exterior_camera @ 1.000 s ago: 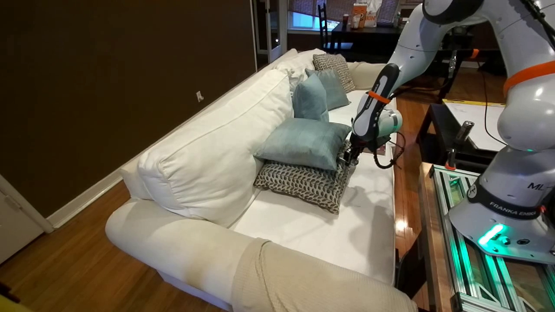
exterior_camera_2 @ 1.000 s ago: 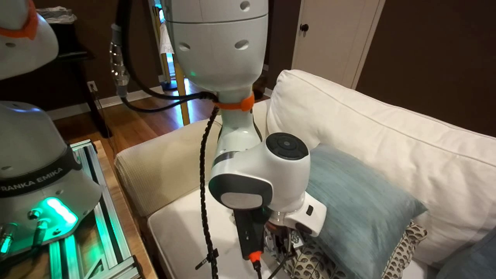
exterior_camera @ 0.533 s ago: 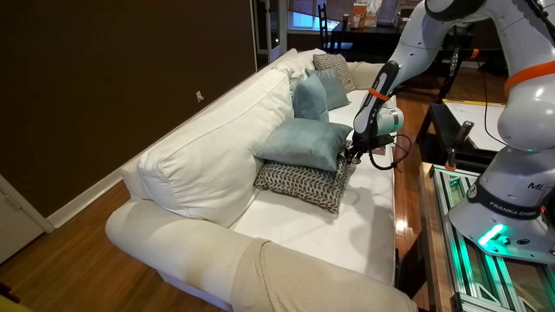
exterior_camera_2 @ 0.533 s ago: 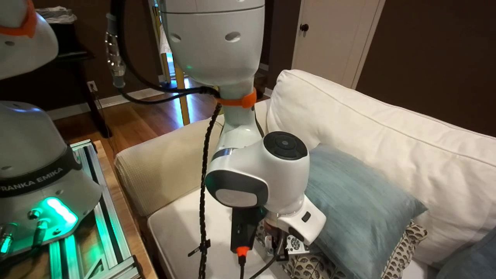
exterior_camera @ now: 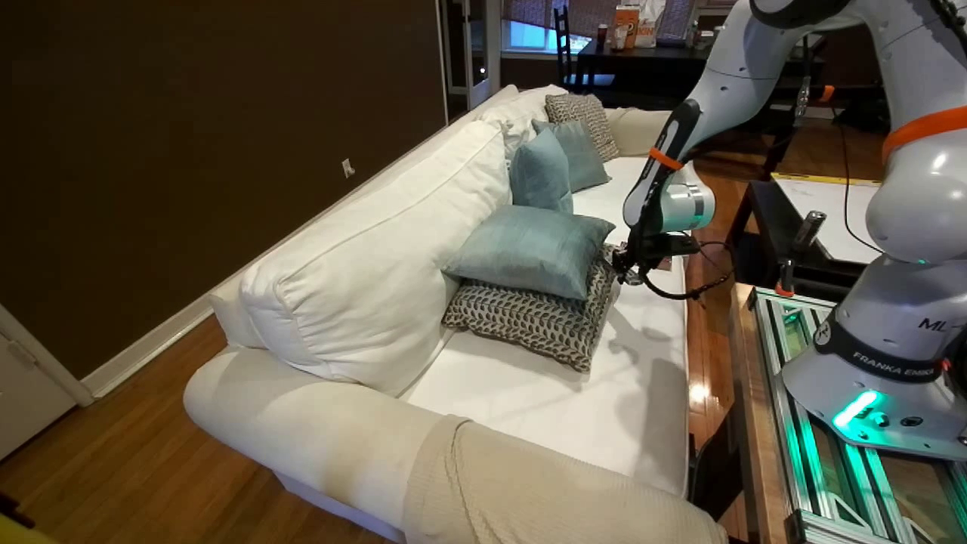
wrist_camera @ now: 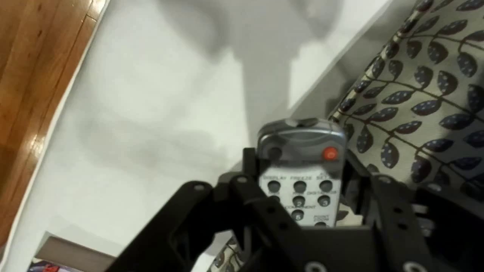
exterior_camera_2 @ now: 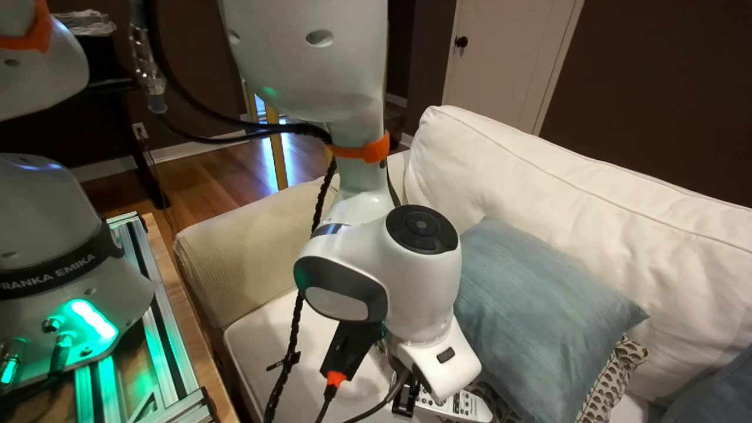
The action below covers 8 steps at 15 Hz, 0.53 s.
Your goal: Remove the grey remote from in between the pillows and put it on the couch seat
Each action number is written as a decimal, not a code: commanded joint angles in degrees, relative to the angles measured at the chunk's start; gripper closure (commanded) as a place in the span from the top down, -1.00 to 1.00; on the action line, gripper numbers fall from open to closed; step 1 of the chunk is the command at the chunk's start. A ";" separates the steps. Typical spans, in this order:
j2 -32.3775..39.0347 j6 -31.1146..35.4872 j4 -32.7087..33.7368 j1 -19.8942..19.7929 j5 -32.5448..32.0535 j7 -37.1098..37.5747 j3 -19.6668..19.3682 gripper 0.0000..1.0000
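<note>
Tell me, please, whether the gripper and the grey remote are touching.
Touching: the wrist view shows the gripper closed on the grey remote, fingers against both sides.

Grey remote (wrist_camera: 302, 172) held face up nr patterned pillow (exterior_camera: 525, 323) (on wht seat (exterior_camera: 529, 404), w/ teal pillow (exterior_camera: 529, 249) atop).

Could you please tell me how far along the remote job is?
Looks done: the grey remote appears out from between the teal pillow and the patterned pillow, its buttons showing. In hand: the jaws are closed on its sides, holding it at the patterned pillow's edge. Left: setting it on the couch seat and releasing it.
</note>
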 commanded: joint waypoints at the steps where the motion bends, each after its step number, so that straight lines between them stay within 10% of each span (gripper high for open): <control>1: -0.03 -2.86 0.31 -1.87 4.25 3.88 0.41 -0.42; 8: 5.59 -8.22 5.36 -5.97 8.80 5.05 1.42 -0.42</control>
